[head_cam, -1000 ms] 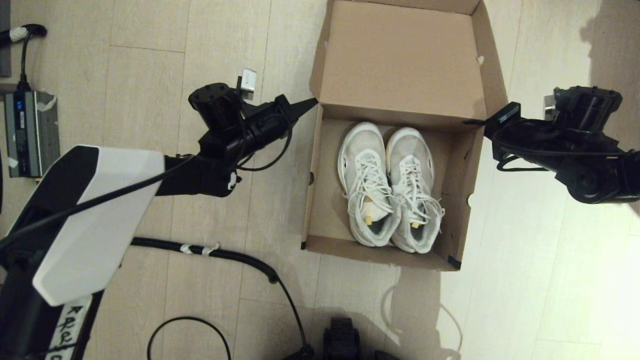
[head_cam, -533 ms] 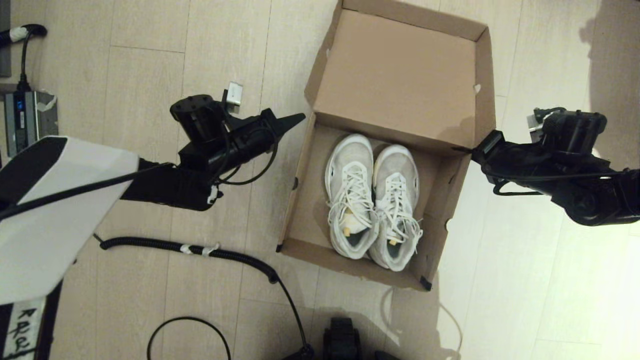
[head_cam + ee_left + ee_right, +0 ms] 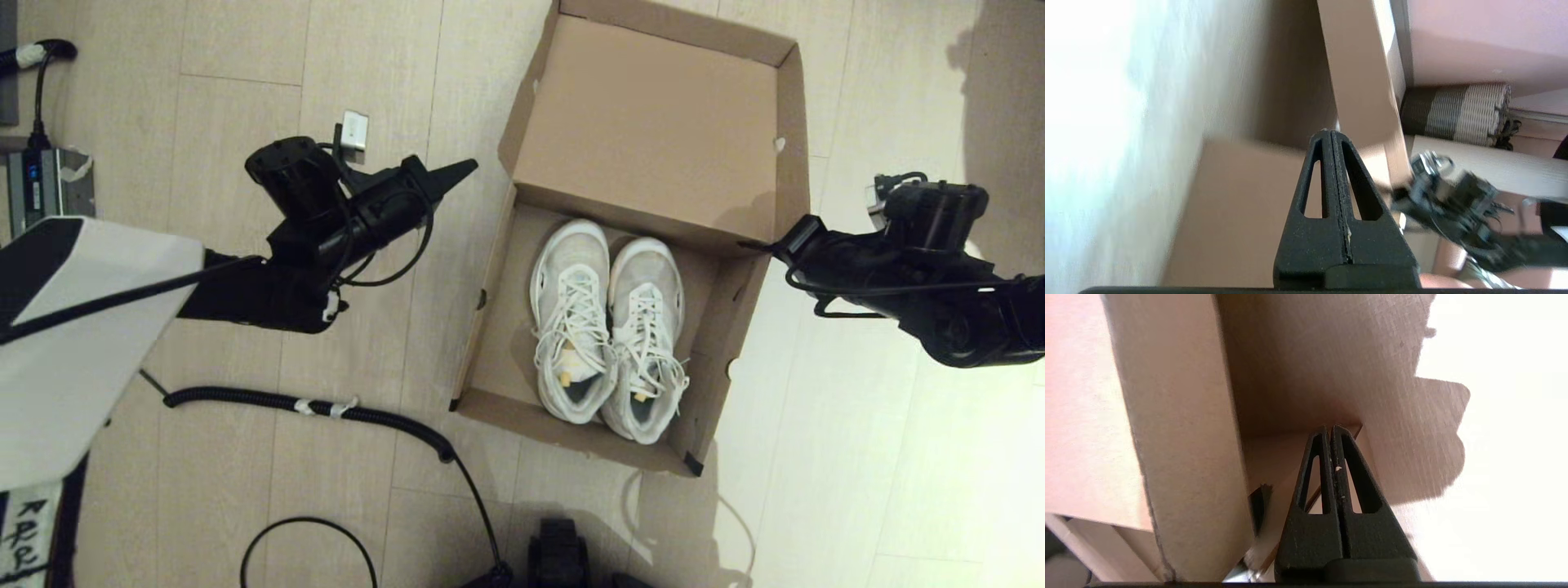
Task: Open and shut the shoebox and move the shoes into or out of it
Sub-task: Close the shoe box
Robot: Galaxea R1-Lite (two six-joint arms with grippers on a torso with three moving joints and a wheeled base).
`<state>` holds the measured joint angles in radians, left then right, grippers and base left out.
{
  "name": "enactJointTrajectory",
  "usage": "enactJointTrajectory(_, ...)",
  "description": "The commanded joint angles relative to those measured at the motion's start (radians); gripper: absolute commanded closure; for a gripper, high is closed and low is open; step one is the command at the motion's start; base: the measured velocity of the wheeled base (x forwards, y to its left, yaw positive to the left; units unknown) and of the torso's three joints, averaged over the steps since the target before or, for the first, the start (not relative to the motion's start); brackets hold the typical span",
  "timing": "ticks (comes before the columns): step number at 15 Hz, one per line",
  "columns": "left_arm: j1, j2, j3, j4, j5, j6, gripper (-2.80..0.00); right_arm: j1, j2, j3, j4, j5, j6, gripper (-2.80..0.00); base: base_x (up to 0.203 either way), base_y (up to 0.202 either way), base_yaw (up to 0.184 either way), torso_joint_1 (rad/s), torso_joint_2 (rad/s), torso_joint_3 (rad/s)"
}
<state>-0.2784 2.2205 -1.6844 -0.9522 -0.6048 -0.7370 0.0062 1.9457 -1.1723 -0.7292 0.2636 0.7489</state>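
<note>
The brown shoebox (image 3: pixel 510 343) stands open on the floor, its lid (image 3: pixel 653 122) folded back away from me. The two white lace-up shoes (image 3: pixel 571 269) lie side by side inside, toes toward the lid. My left gripper (image 3: pixel 469 166) is shut and empty, a little left of the lid's left edge and clear of it. In the left wrist view the gripper (image 3: pixel 1329 132) points at the box's outer wall (image 3: pixel 1241 212). My right gripper (image 3: pixel 747 244) is shut, its tip at the box's right wall by the hinge corner. In the right wrist view it (image 3: pixel 1329 428) sits against cardboard (image 3: pixel 1180 437).
A grey power unit (image 3: pixel 45 192) lies at the far left. A black corrugated cable (image 3: pixel 359 412) crosses the floor in front of the box. A black part (image 3: pixel 558 555) sits at the bottom edge. A rolled striped mat (image 3: pixel 1457 112) shows beyond the box.
The box slid toward me and turned slightly, then stayed put. My left gripper drew back left, away from the lid. My right gripper followed the box's right corner.
</note>
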Motion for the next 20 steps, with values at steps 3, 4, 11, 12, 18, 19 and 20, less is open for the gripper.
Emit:
enactJointTrajectory(3, -0.023, 0.142, -0.224, 0.051, -0.010, -0.008, 0.00, 0.000, -0.130, 0.113, -0.004, 0.004, -0.034, 0.00, 0.000, 0.000, 0.000, 0.000, 0.00, 0.000)
enactJointTrajectory(4, -0.033, 0.165, -0.251, 0.069, -0.037, -0.008, 0.00, 0.001, -0.164, 0.165, -0.004, 0.007, -0.088, 0.00, 0.000, 0.000, 0.000, 0.000, 0.00, 0.000)
enactJointTrajectory(11, -0.093, 0.192, -0.253, 0.063, -0.093, -0.010, 0.00, 0.014, -0.235, 0.260, 0.001, 0.003, -0.191, 0.00, 0.000, 0.000, 0.000, 0.000, 0.00, 0.000)
enactJointTrajectory(12, -0.091, 0.191, -0.250, 0.061, -0.092, -0.010, 0.00, 0.017, -0.227, 0.254, 0.001, 0.002, -0.191, 0.00, 0.000, 0.000, 0.000, 0.000, 0.00, 0.000)
enactJointTrajectory(18, -0.037, 0.147, -0.134, 0.009, -0.092, -0.007, 0.00, 0.007, -0.201, 0.215, 0.003, 0.000, -0.196, 0.00, 0.000, 0.000, 0.000, 0.000, 0.00, 0.000)
enactJointTrajectory(19, -0.024, 0.140, -0.123, 0.007, -0.090, -0.007, 0.00, 0.007, -0.227, 0.220, 0.012, 0.000, -0.196, 0.00, 0.000, 0.000, 0.000, 0.000, 0.00, 0.000)
enactJointTrajectory(20, -0.013, 0.128, -0.108, 0.006, -0.090, -0.006, 0.00, 0.007, -0.264, 0.226, 0.047, 0.000, -0.199, 0.00, 0.000, 0.000, 0.000, 0.000, 0.00, 0.000)
